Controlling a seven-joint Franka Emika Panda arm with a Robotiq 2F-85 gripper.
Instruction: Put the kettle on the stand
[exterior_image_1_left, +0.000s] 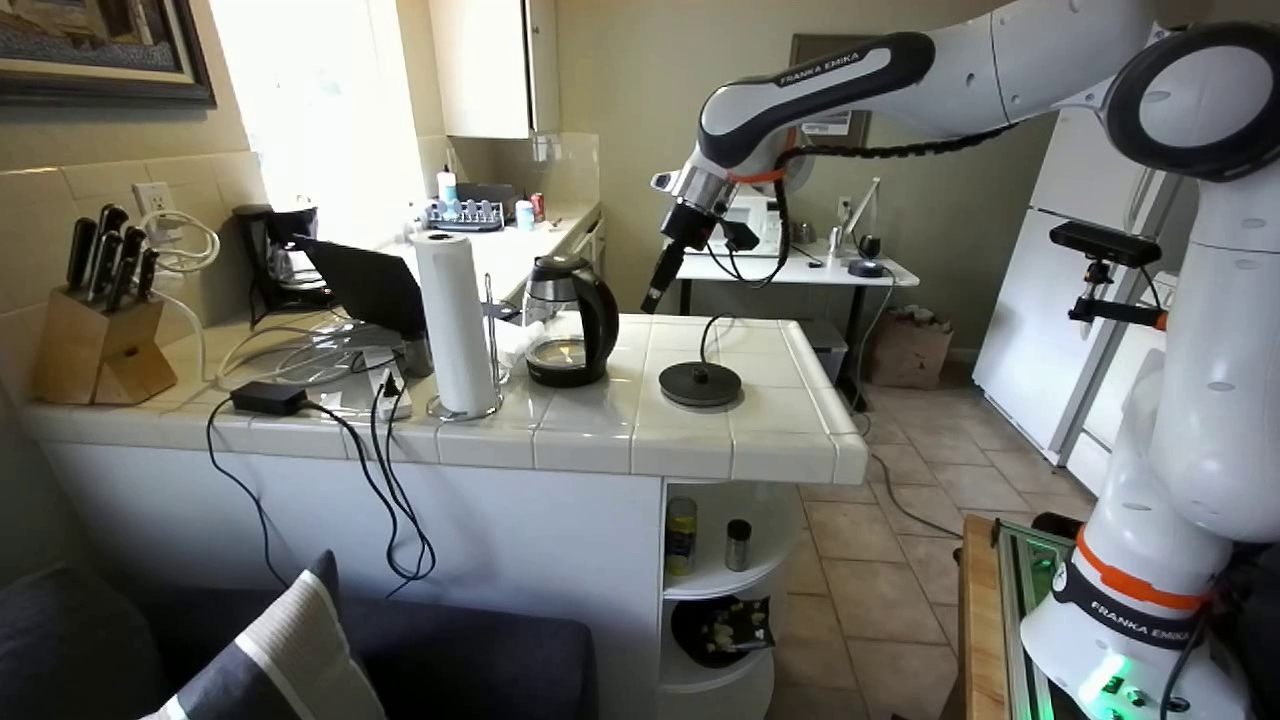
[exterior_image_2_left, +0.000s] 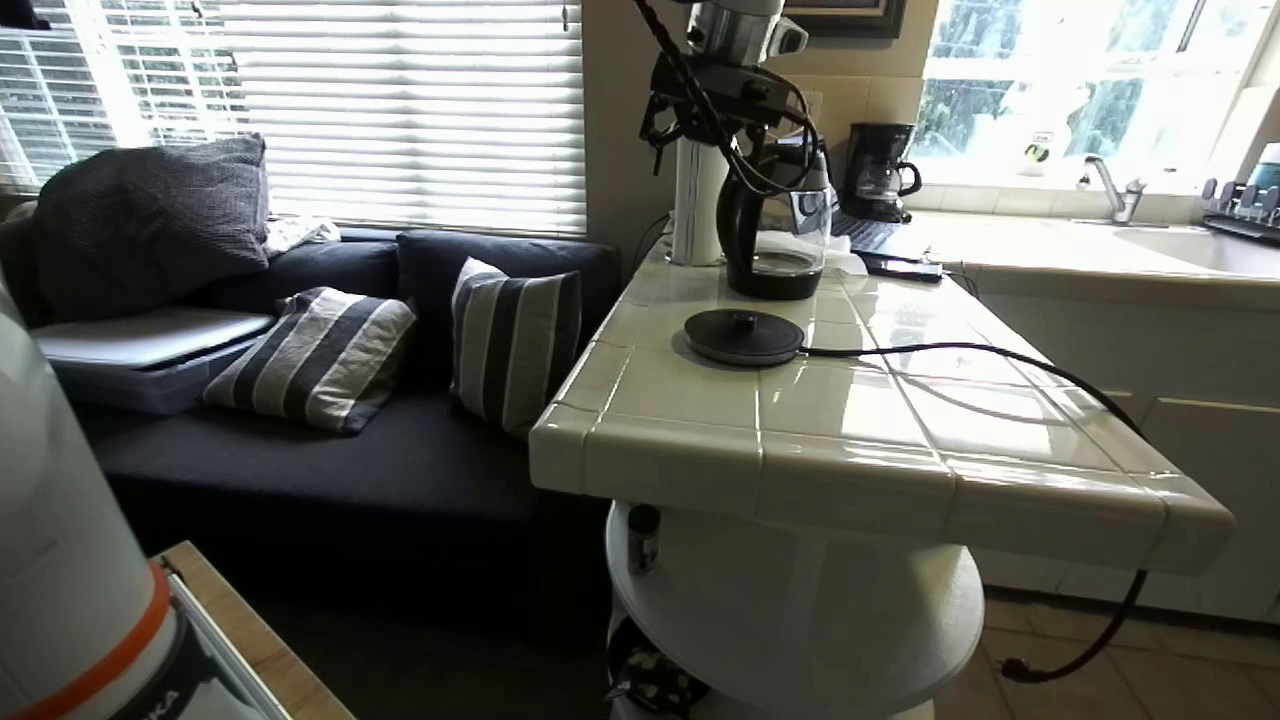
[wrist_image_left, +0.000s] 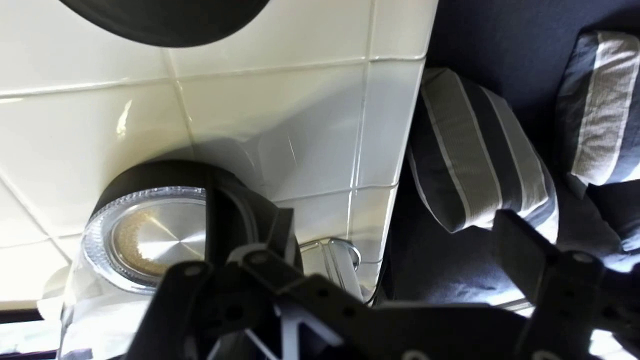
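I'm hanging out over a white tiled worktop (exterior_image_1_left: 785, 400), dark couch (exterior_image_2_left: 320, 460) with striped cushions (exterior_image_2_left: 315, 360) alongside. My end effector (wrist_image_left: 395, 230) has its jaws wide apart; the kettle (exterior_image_1_left: 598, 322) stands upright near it, handle side closest, stand (exterior_image_1_left: 700, 386) nearby.

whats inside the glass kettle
In the wrist view, the kettle shows a metal floor with a brownish patch; its handle covers part of that. Any water: cannot tell.

A knife block (exterior_image_1_left: 100, 350) and paper roll (exterior_image_1_left: 455, 330) share the counter (exterior_image_1_left: 680, 452).
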